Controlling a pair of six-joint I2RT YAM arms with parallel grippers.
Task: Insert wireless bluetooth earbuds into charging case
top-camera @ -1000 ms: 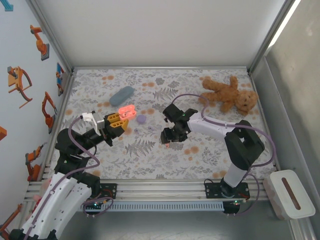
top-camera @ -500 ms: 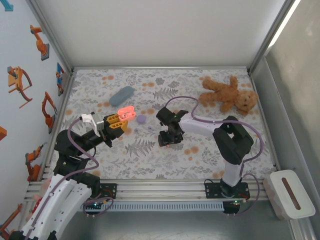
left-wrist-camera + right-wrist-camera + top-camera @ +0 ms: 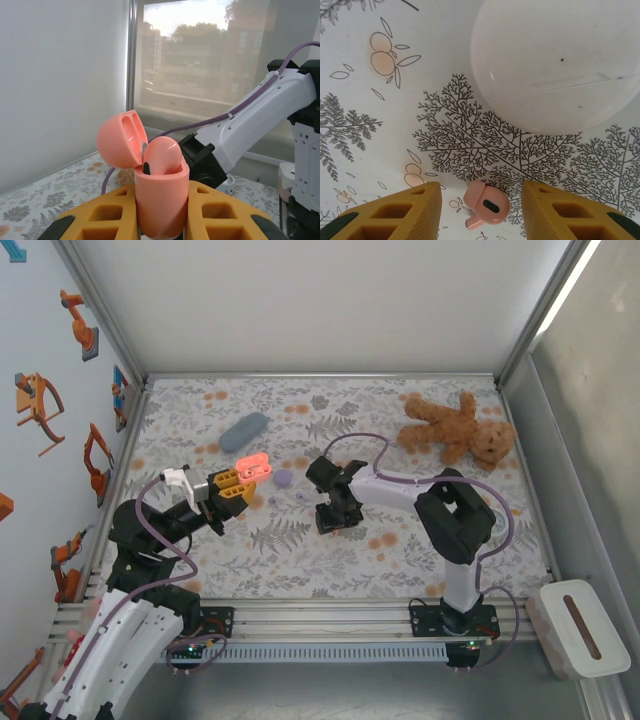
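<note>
Floral bench (image 3: 370,125): my right jaws are hanging open astride the tiny salmon-pink plastic earbud (image 3: 484,205), an off-centre squeeze risking flicking it away; my left jaws are gripping the open pink plastic case (image 3: 160,200).

A salmon-pink earbud (image 3: 484,206) lies on the floral tabletop (image 3: 360,110) between the yellow fingers (image 3: 395,215) of the right gripper (image 3: 480,197), whose jaws stand apart with a gap on either side of it. Beyond it, to the right, a closed white rounded case (image 3: 560,65) rests on the tabletop, apart from the earbud
</note>
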